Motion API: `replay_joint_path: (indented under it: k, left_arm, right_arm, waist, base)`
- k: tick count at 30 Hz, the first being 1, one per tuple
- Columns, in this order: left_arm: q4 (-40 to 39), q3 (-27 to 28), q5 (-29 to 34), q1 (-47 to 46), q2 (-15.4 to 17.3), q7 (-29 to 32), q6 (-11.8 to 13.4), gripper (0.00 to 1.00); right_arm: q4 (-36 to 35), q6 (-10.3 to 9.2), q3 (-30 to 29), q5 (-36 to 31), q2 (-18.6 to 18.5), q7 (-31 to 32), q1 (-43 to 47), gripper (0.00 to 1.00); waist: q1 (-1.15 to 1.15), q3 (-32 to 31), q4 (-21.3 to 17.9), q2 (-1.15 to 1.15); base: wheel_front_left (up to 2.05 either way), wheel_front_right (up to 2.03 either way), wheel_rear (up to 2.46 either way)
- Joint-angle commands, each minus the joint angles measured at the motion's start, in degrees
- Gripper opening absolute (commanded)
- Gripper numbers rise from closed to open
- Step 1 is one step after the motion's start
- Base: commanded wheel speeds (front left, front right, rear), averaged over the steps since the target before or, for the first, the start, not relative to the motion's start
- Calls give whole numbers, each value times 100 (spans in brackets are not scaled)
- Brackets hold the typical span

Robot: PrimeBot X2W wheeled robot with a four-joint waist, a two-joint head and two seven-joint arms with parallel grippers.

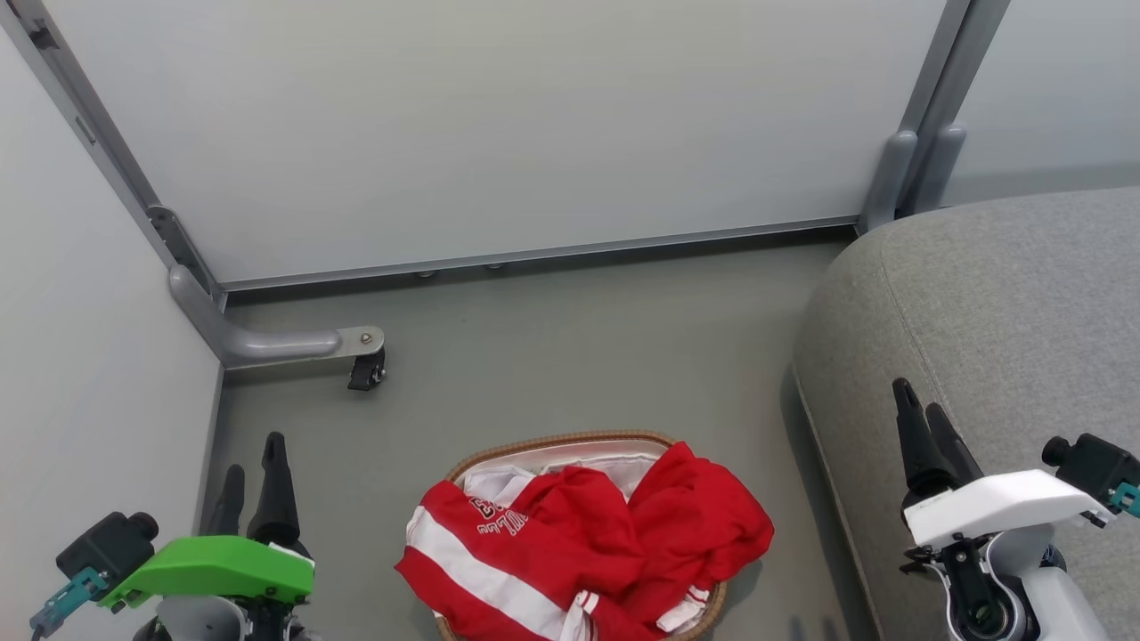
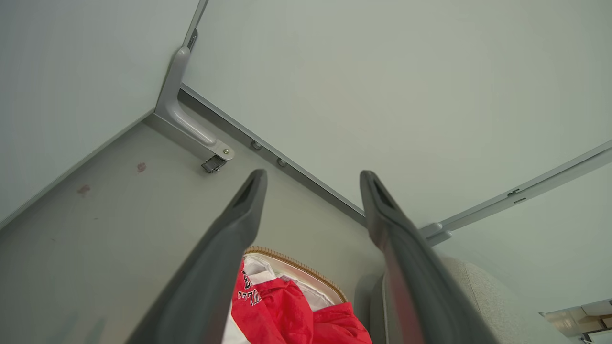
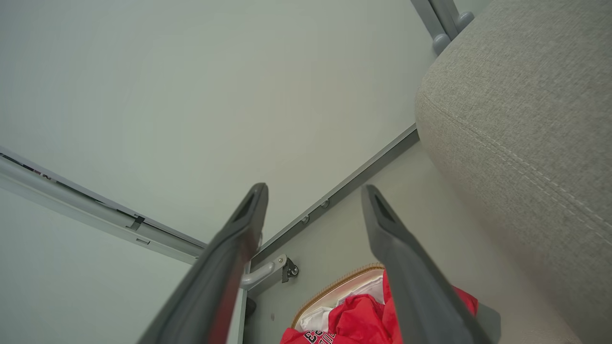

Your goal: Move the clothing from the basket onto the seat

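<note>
Red clothing (image 1: 588,543) with white stripes and lettering lies heaped in the basket (image 1: 552,442), spilling over its rims; the basket stands on the floor at the bottom middle of the head view. The light grey seat (image 1: 1006,312) fills the right side. My left gripper (image 1: 254,467) hovers open at the lower left, well left of the basket. Over the seat's front corner my right gripper (image 1: 917,401) is open, with nothing between its fingers. The left wrist view shows the clothing (image 2: 287,310) between the spread fingers. The right wrist view shows the clothing (image 3: 358,320), the basket (image 3: 334,286) and the seat (image 3: 526,119).
Pale partition panels (image 1: 499,125) close off the back and left. A grey metal foot with a black caster (image 1: 365,369) juts onto the floor at the left corner. Grey floor (image 1: 579,356) lies between the basket and the back panel.
</note>
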Motion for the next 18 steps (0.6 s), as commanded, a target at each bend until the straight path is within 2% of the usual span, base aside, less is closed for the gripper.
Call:
replay_joint_path:
  k: [1, 18]
  left_arm:
    - [-53, -20, 213, -135, 84, -58, 32, 100]
    - [-131, -139, 1417, -48, 152, -359, 82, 100]
  right_arm:
    - [-74, 2, 17, -209, -63, -62, -154, 100]
    - [-36, 3, 69, -1419, -61, -363, -188, 100]
  waist:
    - [0, 0, 1, 0]
    - [0, 10, 36, 0]
  base:
    - [0, 0, 0]
    - [0, 0, 0]
